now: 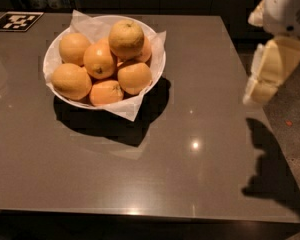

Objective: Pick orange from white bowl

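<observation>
The white bowl [48, 59], lined with crinkled white paper, stands on the back left part of the dark grey table. It holds several round fruits. The orange [126, 38], the largest and palest fruit with a small dark stem dimple, lies on top of the pile at the back. Deeper-orange fruits lie around and under it. My gripper [258, 90] hangs in the air at the right edge of the table, well to the right of the bowl and apart from it, holding nothing that I can see.
A black-and-white marker tag [16, 21] lies at the table's back left corner. The table's right edge [260, 134] borders speckled floor. My arm's shadow [270, 169] falls on the front right corner.
</observation>
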